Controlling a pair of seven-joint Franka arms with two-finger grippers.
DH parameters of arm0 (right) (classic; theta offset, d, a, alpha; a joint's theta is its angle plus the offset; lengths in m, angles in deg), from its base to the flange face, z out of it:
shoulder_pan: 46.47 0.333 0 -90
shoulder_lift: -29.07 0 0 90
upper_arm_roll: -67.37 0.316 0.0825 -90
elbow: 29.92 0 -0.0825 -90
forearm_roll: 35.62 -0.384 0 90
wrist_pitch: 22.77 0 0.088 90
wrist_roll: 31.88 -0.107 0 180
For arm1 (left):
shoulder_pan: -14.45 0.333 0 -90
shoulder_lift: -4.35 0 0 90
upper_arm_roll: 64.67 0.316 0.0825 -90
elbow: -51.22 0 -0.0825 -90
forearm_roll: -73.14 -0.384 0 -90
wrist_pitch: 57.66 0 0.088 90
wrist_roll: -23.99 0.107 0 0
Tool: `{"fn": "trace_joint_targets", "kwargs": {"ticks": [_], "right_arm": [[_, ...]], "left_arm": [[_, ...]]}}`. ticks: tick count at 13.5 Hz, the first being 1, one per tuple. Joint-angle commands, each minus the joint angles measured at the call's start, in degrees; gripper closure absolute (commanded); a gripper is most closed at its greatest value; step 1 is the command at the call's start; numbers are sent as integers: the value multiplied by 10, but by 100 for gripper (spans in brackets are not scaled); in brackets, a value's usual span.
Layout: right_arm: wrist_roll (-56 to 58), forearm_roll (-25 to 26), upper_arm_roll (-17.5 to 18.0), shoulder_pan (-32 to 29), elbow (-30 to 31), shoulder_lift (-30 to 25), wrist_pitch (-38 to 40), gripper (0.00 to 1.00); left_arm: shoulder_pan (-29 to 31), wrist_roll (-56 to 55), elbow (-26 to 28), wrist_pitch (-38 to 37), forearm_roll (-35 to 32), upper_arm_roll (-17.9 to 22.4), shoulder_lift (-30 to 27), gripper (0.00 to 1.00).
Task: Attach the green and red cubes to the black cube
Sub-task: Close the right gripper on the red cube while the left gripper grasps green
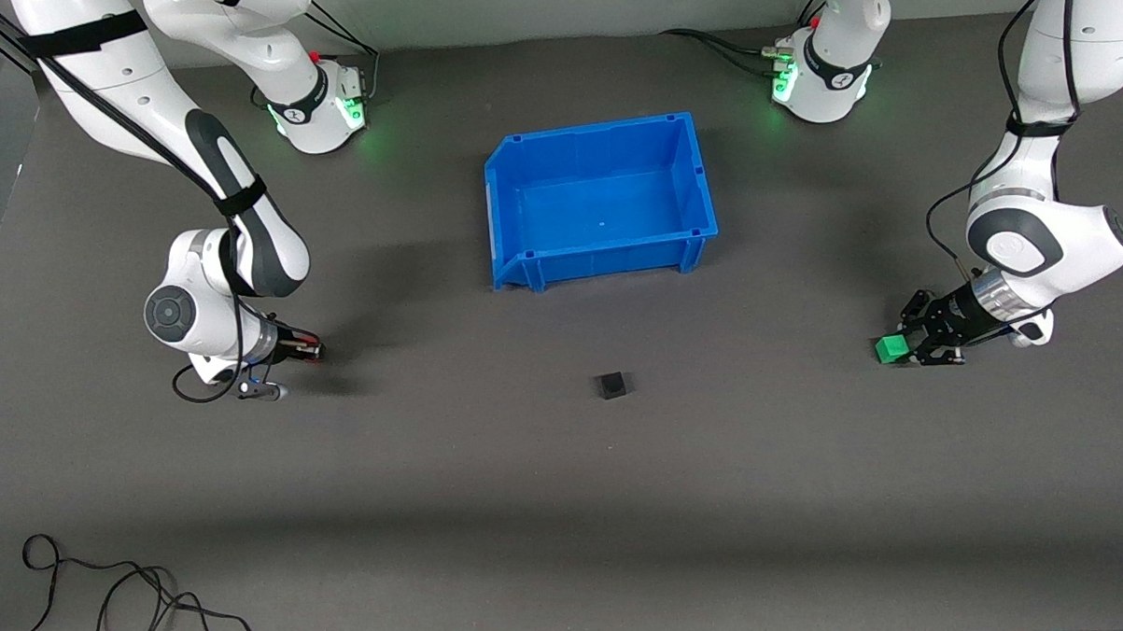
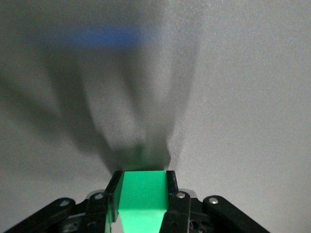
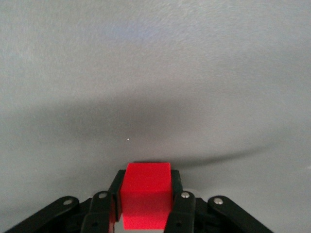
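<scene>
Both arms are carrying right now: left gripper [image 1: 910,347] is pinching the green cube [image 1: 891,348] over the mat at the left arm's end of the table, right gripper [image 1: 309,350] is pinching the red cube [image 3: 145,200] over the mat at the right arm's end. In the wrist views each cube is sitting squarely between the finger pads [image 2: 171,183], only part of it gripped, most of it sticking out past the tips. Black cube [image 1: 611,385] is lying loose on the mat between the two, nearer the front camera than the blue bin [image 1: 511,214], nothing bracing it. Main risk I'm seeing: whichever arm is arriving first is shoving the black cube along the mat instead of mating, since it's free to slide. Second: a coloured cube is twisting in its shallow pinch on contact, so the faces are meeting skewed and not latching. Third: both grippers are converging on one small target, so fingers clashing looks plausible if they're closing in together.
</scene>
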State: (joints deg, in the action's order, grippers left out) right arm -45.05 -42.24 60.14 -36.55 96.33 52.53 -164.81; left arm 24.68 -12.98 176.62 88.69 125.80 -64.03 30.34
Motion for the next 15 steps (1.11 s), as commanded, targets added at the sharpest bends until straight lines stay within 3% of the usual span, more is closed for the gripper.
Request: {"fn": "trace_joint_targets", "kwargs": {"ticks": [1,4,7,9,11,15], "right_arm": [[-86,-5,5,5,0,-25,1,100],[-205,-8,19,5,-57,-26,76,100],[-318,-71,23,23,-129,-18,144,100],[-390,-116,23,36,-153,-14,144,100],[-478,-129,23,60,-186,3,145,100],[-686,-129,22,129,-295,75,145,100]], "left_arm": [[-8,11,-5,6,17,3,2,97],[-7,9,-11,-4,16,4,-5,97],[-6,-17,-46,-76,3,9,-31,97],[-3,-69,-80,-119,-46,10,-35,97],[-10,-147,-115,-142,-104,6,-31,97],[-83,-234,-131,-132,-114,6,-31,97]]}}
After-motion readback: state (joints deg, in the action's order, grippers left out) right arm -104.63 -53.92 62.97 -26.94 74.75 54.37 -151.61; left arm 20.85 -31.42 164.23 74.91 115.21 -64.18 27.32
